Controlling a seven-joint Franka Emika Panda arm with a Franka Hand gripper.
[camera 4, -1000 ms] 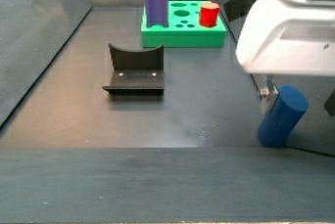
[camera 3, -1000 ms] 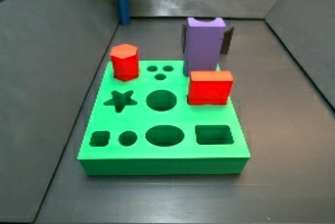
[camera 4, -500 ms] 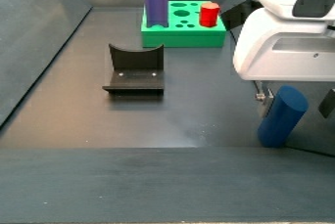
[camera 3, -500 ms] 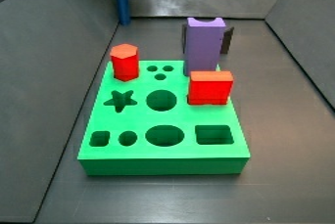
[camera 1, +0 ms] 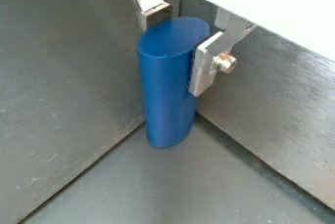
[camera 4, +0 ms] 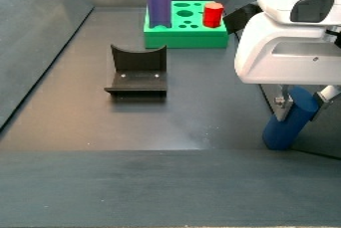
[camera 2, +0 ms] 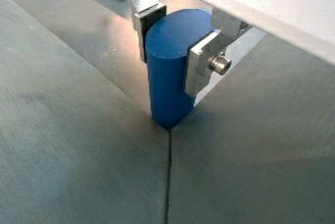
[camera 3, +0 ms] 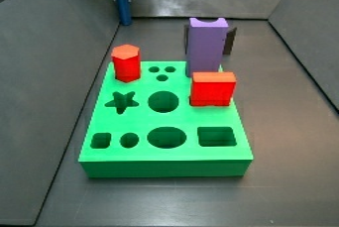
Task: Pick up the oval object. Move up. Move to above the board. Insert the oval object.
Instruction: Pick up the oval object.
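1. one dark grey floor (camera 3: 298, 171) fills the work area, ringed by low grey walls that meet at seams; in both wrist views the floor and wall panels meet in a corner right under the peg.
2. in a side view the board (camera 3: 166, 158) lies near the middle of the floor, with a red hexagonal block (camera 3: 126, 62) at its far left, a red square block (camera 3: 212, 88) to the right, and a taller purple block (camera 3: 205, 40) at its far edge.
3. in a side view the fixture (camera 4: 136, 71) stands on the floor, well apart from the board (camera 4: 186, 36) behind it.
4. the oval object (camera 1: 170, 83) stands upright on the floor in the corner, far from the board; in a side view it shows at the far left (camera 3: 125, 7), in a side view near right (camera 4: 292, 119).
5. the gripper (camera 1: 179, 38) sits over the peg's upper part, its silver fingers (camera 2: 206, 60) on either side of it, narrowly set and pressed against its sides; the peg's foot rests on the floor.
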